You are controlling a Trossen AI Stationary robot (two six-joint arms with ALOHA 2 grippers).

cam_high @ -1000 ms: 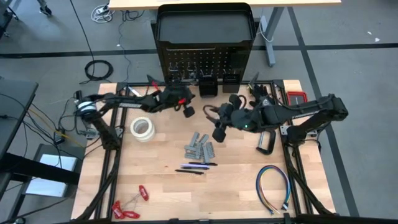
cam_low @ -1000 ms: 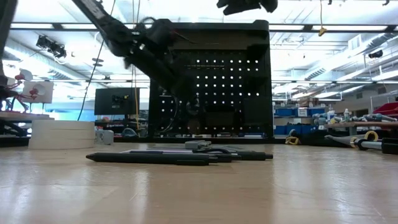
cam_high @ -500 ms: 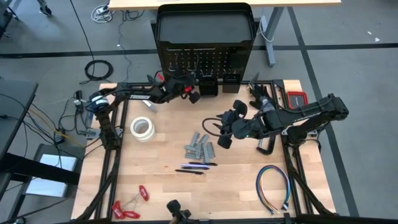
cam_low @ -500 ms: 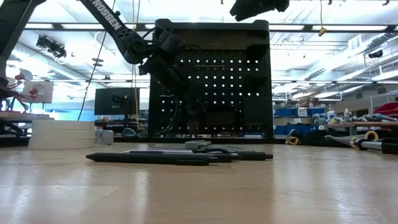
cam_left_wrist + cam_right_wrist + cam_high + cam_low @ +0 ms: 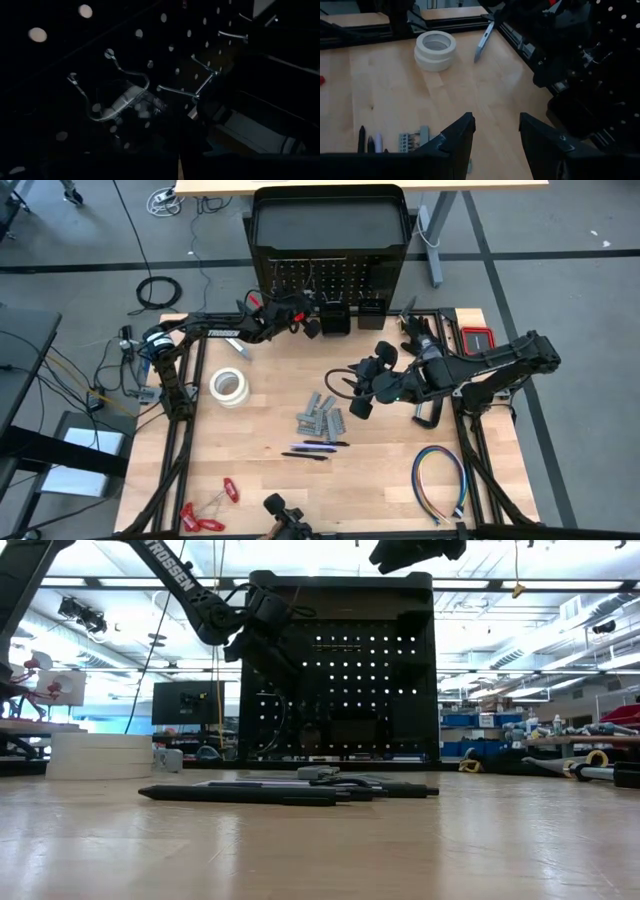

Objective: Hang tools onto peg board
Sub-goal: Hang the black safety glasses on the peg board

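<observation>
**Left arm at the board, gripper up by the hooks**

The left gripper (image 5: 297, 320) is right up against the peg board (image 5: 330, 280), jaws pinched tight, and something red (image 5: 287, 317) shows at its tip — it looks like part of the gripper, not a tool, though the frames don't show the hold itself, so that's a read and not a certainty. From table height the arm reaches in high and lands on the board's upper part, on the left as that view shows it. Its wrist view stares straight into the panel: wire hooks (image 5: 182, 91) jut out just ahead, close and off to one side. So the hooks lie dead ahead of the gripper, and the next move will probably turn on lining any tool's loop or opening over one of those prongs.

The right gripper (image 5: 362, 380) hangs over mid-table, fingers about half spread with nothing between them, waiting. Below it lie the grey pieces (image 5: 321, 417) and the pens (image 5: 315, 448); the tape (image 5: 229, 387) sits towards the left side, the clamp (image 5: 428, 411) by the right arm's base. Plenty left to hang.
</observation>
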